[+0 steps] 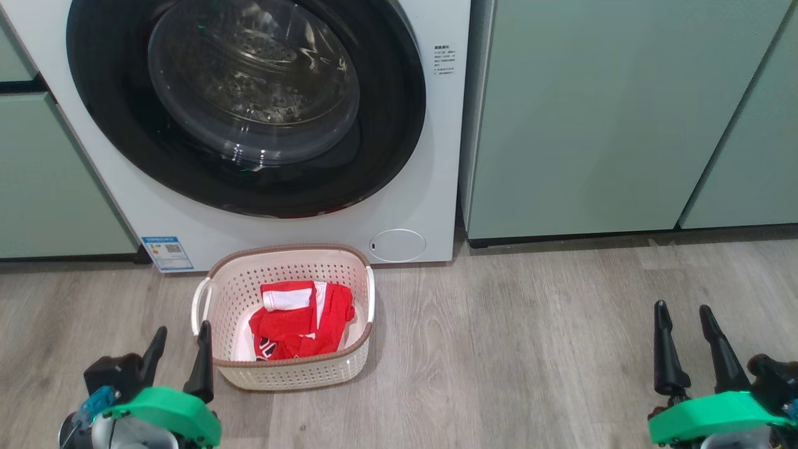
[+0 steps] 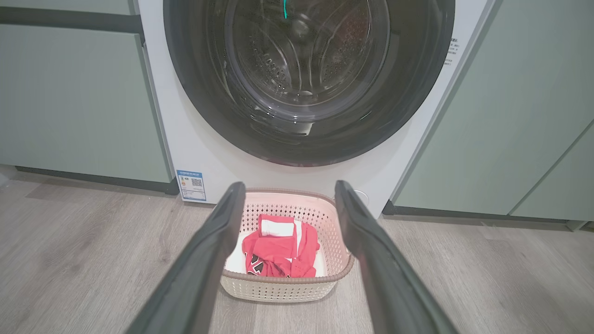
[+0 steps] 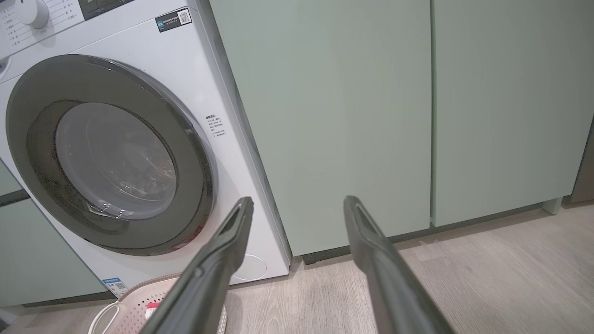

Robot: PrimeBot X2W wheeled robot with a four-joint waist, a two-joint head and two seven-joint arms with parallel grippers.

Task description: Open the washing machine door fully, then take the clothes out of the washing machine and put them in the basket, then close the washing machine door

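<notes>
The white washing machine point(image 1: 411, 187) point(image 2: 195, 153) point(image 3: 241, 153) has its round black-rimmed door point(image 1: 399, 93) point(image 2: 417, 93) point(image 3: 28, 130) lying flat against its front. On the floor just before it stands the cream basket point(image 1: 293, 374) point(image 2: 283, 290) point(image 3: 134, 306), and the red clothes point(image 1: 299, 324) point(image 2: 278, 255) with white trim lie inside. At the lower left, beside the basket's left handle, my left gripper point(image 1: 184, 337) point(image 2: 289, 185) is open and holds nothing. Far off at the lower right my right gripper point(image 1: 684, 313) point(image 3: 299, 200) is open too, over bare floor.
Pale green cabinets point(image 1: 611, 112) point(image 2: 69, 102) point(image 3: 371, 116) flank the machine on both sides. A small round white hatch point(image 1: 397, 245) sits at the machine's lower right corner, a blue sticker point(image 1: 166, 252) at its lower left. Grey wood-look floor point(image 1: 530, 349) lies between the grippers.
</notes>
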